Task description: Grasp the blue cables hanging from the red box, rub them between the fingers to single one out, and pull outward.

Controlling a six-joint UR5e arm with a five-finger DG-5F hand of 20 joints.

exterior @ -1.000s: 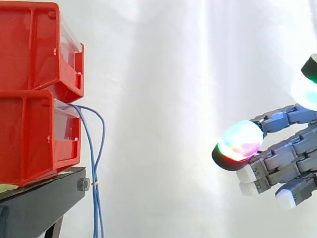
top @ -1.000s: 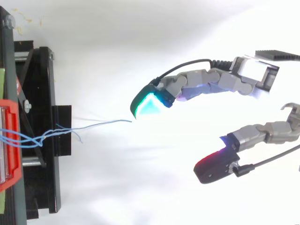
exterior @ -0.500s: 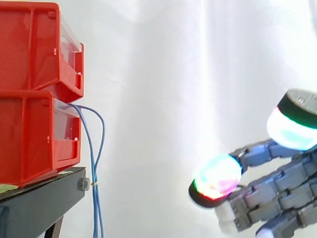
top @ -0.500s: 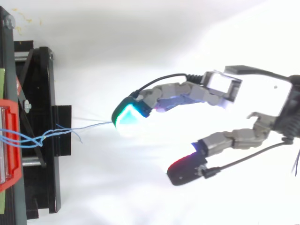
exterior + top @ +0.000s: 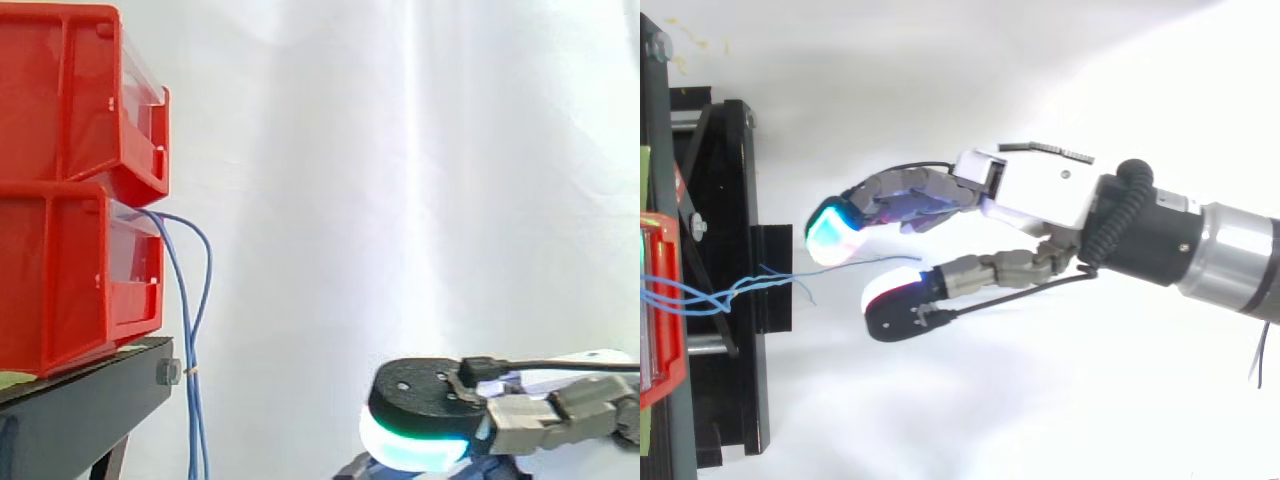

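Note:
Thin blue cables (image 5: 190,330) come out of the front of the lower red box (image 5: 70,280) and hang down past the stand's edge. In the top view the cables (image 5: 770,280) trail rightward from the red box (image 5: 662,360). My hand (image 5: 1040,195) reaches in from the right, open, with its fingers extended toward the box and the thumb spread below them. From above, the cables' free ends lie in the gap between fingers and thumb. In the side view the hand (image 5: 430,410) is low at the bottom right, well right of the hanging cables and apart from them.
A second red box (image 5: 70,90) is stacked on the lower one. Both rest on a black stand (image 5: 80,410) at the left, before a white curtain (image 5: 400,150). Open space lies between the boxes and the hand.
The hand has moved left toward the box and dropped lower in the side view. Its thumb has come closer to the fingers. The cables hang as before.

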